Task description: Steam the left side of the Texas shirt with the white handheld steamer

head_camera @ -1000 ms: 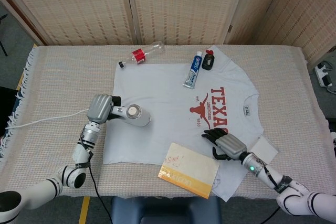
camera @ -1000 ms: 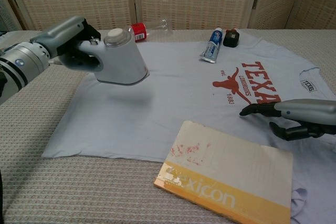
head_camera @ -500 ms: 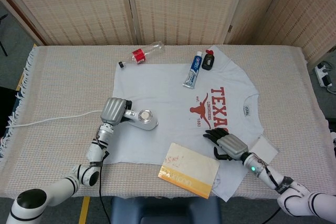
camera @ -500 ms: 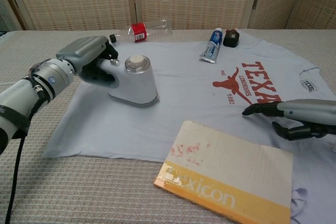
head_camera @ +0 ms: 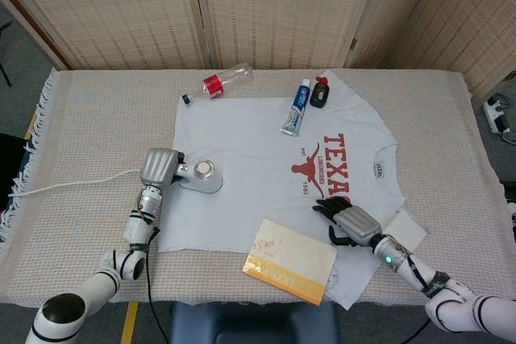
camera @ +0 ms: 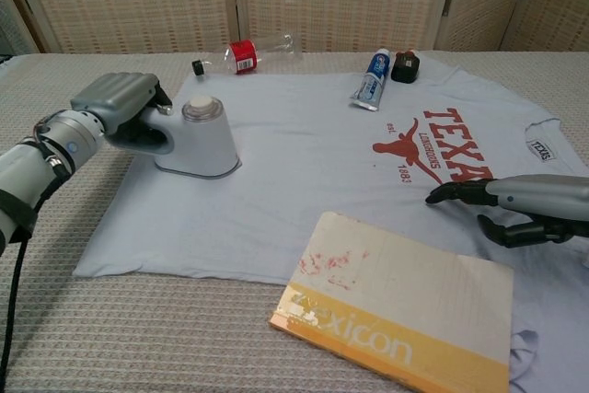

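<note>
The light grey Texas shirt lies flat on the table, its red longhorn print toward the right. The white handheld steamer stands flat on the shirt's left part near its edge. My left hand grips the steamer's handle. My right hand rests on the shirt's lower right, below the print, holding nothing, with its fingers partly curled and apart.
A yellow and white book lies over the shirt's front hem. A toothpaste tube, a small black item and a clear bottle with a red label lie along the far side. The steamer's white cord runs left.
The steamer came down from above the shirt onto the cloth, slid right, then back left toward the shirt's left edge. My right hand has stayed in place.
</note>
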Available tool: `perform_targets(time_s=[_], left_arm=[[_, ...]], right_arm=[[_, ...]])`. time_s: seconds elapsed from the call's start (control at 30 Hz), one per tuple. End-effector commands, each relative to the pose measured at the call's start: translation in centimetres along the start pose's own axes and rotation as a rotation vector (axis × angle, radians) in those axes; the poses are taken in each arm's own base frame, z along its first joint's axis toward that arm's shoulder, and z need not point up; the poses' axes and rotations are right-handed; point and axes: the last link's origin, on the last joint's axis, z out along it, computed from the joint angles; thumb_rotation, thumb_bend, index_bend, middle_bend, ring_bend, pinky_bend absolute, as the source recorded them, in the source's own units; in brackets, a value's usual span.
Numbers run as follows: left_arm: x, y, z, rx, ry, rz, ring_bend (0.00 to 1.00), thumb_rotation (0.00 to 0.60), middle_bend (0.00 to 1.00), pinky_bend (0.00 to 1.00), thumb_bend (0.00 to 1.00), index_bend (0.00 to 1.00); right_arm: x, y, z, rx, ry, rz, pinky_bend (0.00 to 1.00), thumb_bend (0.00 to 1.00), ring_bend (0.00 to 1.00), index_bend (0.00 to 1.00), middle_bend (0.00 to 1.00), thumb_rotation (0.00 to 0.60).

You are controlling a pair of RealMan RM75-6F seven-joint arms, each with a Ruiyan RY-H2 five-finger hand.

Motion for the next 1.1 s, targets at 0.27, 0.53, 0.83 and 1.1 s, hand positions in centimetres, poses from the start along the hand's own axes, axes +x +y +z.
perform_targets(time_s=[0.27,0.53,0.83,1.1], left_arm=[[1.5,-8.6,-0.9,0.235,0.035,-0.043,0.85,0.600,1.00,0.83,0.35,0.90],[3.8,-5.3,-0.8,0.116,0.145,-0.156,0.85,0.600,1.00,0.83,0.35,0.90],[3.0,4.5,-1.3,-0.115,0.106,-0.119,0.85,0.600,1.00,0.83,0.35,0.90],[1.4,9.1,-1.5,-0.201,0.081,-0.051,0.85,0.600,1.00,0.83,0.35,0.90]], right_arm=[[0.0,-0.1,0.0,0.003,0.000,0.002,0.00,0.81,0.00,0.00,0.00,0.139],[0.1,0.1,-0.2,0.006,0.010,0.004,0.00,0.81,0.00,0.00,0.00,0.138],[0.1,0.1,-0.3,0.004,0.007,0.004,0.00,0.81,0.00,0.00,0.00,0.135],[0.0,0.2,-0.3,-0.003,0.005,0.007,0.00,0.82,0.00,0.00,0.00,0.148]])
